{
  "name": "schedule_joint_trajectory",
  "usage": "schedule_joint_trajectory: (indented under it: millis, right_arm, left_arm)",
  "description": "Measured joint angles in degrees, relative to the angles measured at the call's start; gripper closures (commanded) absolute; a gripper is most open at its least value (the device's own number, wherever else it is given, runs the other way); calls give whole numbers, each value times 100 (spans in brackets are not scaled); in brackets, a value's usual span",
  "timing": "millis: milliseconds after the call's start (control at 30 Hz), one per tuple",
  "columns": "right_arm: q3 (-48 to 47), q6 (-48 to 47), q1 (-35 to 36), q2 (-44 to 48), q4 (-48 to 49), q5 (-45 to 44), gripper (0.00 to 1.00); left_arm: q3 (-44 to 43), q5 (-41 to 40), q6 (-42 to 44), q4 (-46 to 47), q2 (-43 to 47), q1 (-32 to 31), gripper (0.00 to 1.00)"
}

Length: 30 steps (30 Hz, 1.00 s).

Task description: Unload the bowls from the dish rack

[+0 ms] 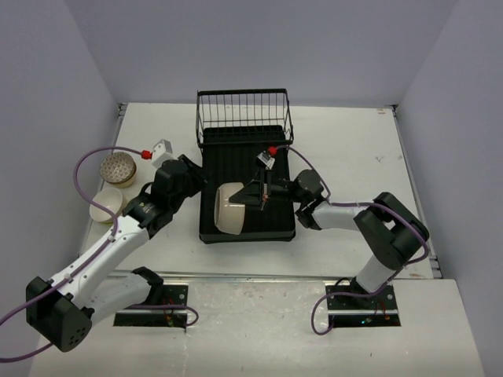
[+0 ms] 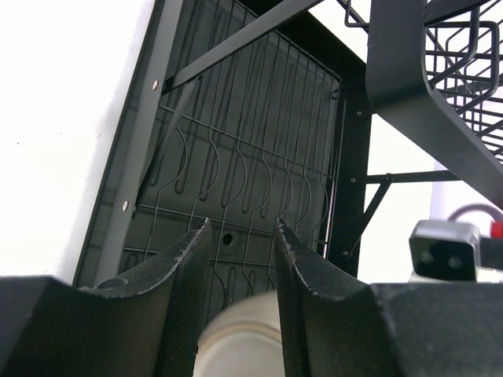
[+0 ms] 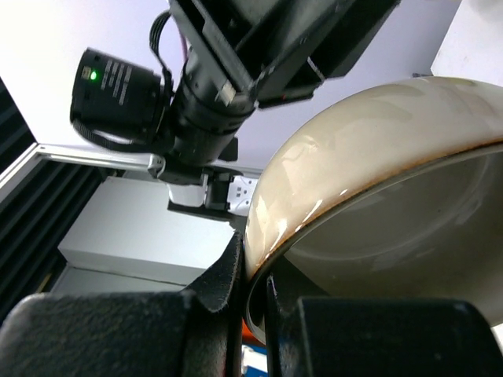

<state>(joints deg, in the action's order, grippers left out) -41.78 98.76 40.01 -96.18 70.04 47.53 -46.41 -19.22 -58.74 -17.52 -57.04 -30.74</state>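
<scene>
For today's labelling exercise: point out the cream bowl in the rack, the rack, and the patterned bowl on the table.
Cream bowl (image 1: 227, 210): top view, its middle.
Rack (image 1: 236, 161): top view, bare floor.
Patterned bowl (image 1: 118, 166): top view, its patterned middle.

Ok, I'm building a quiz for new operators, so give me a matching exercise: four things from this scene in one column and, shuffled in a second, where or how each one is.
Things:
1. large cream bowl
2. patterned bowl
3. left gripper
4. wire basket

Places or states:
A. standing at the far end of the dish rack
B. open, at the rack's left edge
C. pinched at its rim by the right gripper
D. on the table, left of the rack

Pairs: 1-C, 2-D, 3-B, 4-A.
</scene>
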Motion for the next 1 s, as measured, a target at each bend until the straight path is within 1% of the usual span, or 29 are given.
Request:
schedule_joint_trajectory:
  millis: [400, 567, 833, 1000]
  right_arm:
    - [763, -190, -2, 750, 15, -28, 100]
    - [1207, -254, -114, 1217, 13, -57, 100]
    - [1882, -396, -605, 2205, 9, -11, 100]
    - [1969, -549, -1071, 2796, -70, 127, 100]
  left_arm:
    - [0, -76, -4, -144, 164, 4, 60]
    - [0, -103, -2, -195, 295, 11, 60]
    - [0, -109, 0, -319, 328, 24, 60]
    - [-4, -107, 31, -334, 328, 24, 60]
